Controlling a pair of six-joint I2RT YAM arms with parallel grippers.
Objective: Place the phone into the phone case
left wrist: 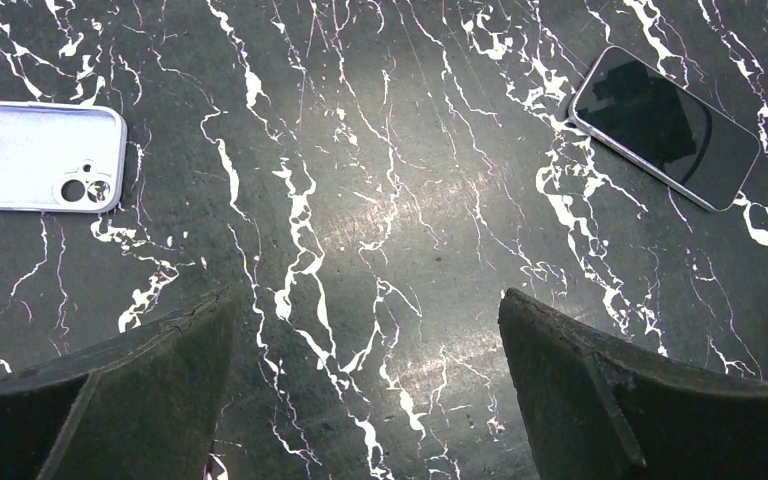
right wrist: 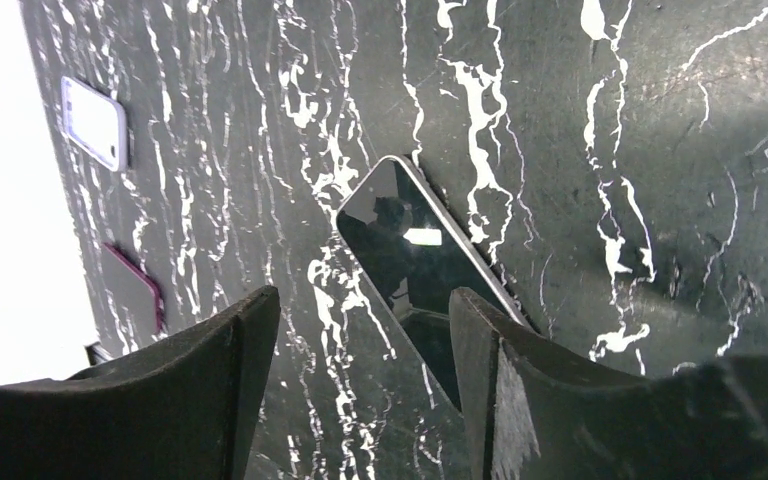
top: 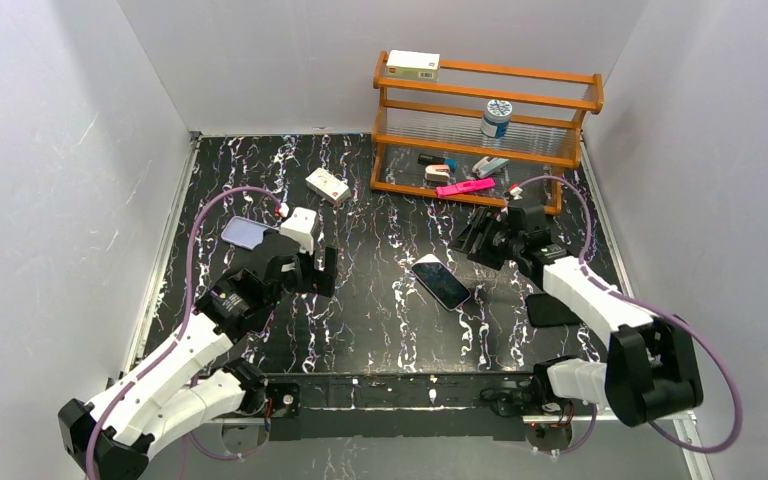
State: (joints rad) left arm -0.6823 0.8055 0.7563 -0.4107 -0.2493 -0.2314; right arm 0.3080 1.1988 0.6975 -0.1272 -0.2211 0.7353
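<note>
At the left of the black, white-veined marble tabletop (top: 380, 330) lies the pale lavender, round-cornered phone case (top: 247, 233), flat, with its camera cutout at one corner. Just to its right hangs the left claw (top: 314, 272), its jaws spread wide and holding nothing. Its wrist view shows only bare marble between the two dark fingers (left wrist: 160, 370). Behind that claw sits a small white rectangular box (top: 327, 185).

Near the middle lies the slim smartphone with a glossy dark screen and pale silver rim (top: 441, 282). It is screen up, set on a diagonal, and well apart from the case. Just behind it and to its right is the right claw (top: 479, 238), its jaws apart and clamped on nothing. In its wrist view, one end of the phone runs out of sight behind a finger.

Farther right, a matte black flat slab (top: 550, 308) lies beside the right arm. An orange wooden rack (top: 488, 95) stands at the back.
</note>
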